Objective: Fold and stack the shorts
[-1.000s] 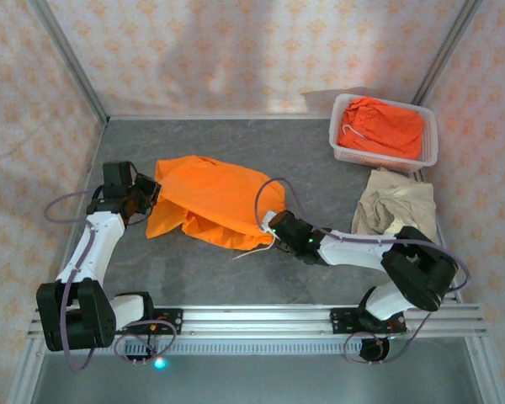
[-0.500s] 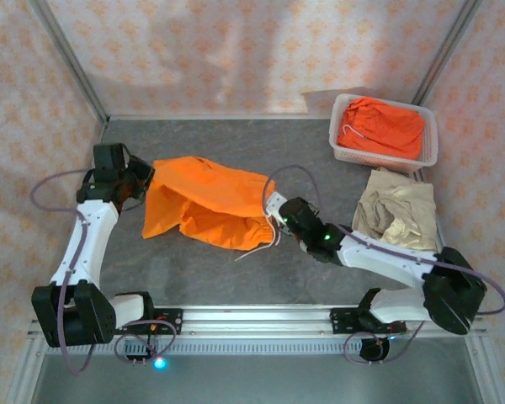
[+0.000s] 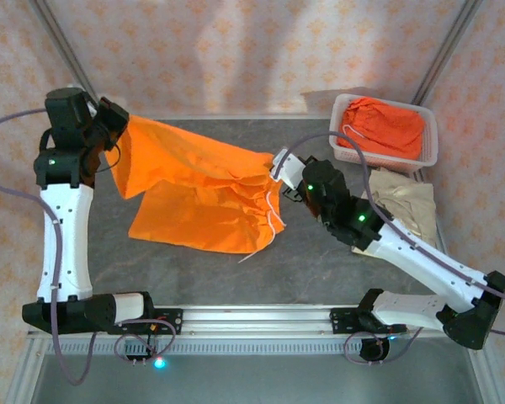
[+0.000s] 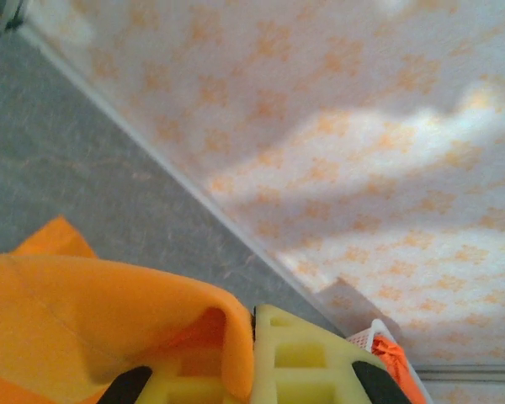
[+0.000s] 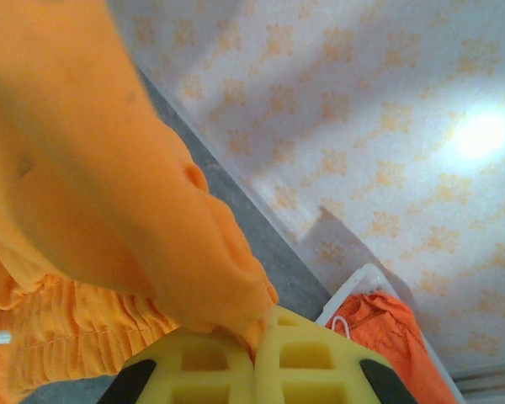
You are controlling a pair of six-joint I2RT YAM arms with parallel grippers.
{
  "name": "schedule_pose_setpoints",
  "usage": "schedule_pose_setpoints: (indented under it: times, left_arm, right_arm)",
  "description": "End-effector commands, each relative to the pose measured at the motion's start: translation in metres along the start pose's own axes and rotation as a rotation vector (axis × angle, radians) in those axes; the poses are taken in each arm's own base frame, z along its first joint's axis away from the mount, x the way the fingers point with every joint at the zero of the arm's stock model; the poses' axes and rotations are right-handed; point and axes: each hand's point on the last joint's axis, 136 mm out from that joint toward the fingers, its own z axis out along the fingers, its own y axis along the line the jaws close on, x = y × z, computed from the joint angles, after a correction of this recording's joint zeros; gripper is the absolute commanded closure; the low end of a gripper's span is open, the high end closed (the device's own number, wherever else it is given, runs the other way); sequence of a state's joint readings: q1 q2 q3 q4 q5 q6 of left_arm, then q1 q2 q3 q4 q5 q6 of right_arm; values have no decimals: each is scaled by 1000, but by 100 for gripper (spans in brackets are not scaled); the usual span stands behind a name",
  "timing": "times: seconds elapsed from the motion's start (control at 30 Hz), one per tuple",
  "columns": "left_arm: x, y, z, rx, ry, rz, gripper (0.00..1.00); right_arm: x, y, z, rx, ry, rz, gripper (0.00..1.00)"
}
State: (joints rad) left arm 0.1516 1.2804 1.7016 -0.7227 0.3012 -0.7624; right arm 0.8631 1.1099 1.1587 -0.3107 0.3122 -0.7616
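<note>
1 orange pair (image 3: 194, 194) hangs stretched between left gripper (image 3: 116, 128) and right gripper (image 3: 278, 165), both clamped on its cloth; no fold is made, while beige pair (image 3: 404, 206) and second orange pair (image 3: 383, 126) in basket (image 3: 336, 150) wait.

Both arms, left arm (image 3: 61, 227) and right arm (image 3: 421, 261): white link shells, black joint housings. A thin lilac-grey cable (image 3: 324, 135) loops off each. Small green light (image 3: 361, 218) on the right forearm. Left hand (image 3: 118, 125) and right hand (image 3: 279, 162): dark bodies. Fingers (image 4: 307, 358) pale yellow-green, moulded with square recesses, black patches at the lower corners.
</note>
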Motion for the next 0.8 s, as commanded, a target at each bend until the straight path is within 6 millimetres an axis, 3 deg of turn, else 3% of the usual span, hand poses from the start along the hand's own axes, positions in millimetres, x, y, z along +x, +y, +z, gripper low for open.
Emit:
schedule_pose_setpoints:
  times: [0.0, 0.37, 0.53, 0.67, 0.77]
  left_arm:
    - [-26, -16, -27, 0, -83, 85, 100]
    - [-77, -86, -78, 154, -218, 148, 100]
    - [-98, -109, -114, 206, -313, 170, 100]
    - [-106, -124, -131, 262, -352, 159, 100]
    - [-103, -123, -116, 260, -317, 144, 100]
  right_arm:
    - [-24, -19, -27, -28, -75, 28, 100]
    - [-109, -39, -95, -202, -349, 150, 100]
    - [-145, -41, -127, -296, -474, 221, 100]
    - [-150, -46, -131, -297, -474, 296, 100]
    - [-131, -56, -110, -189, -350, 367, 100]
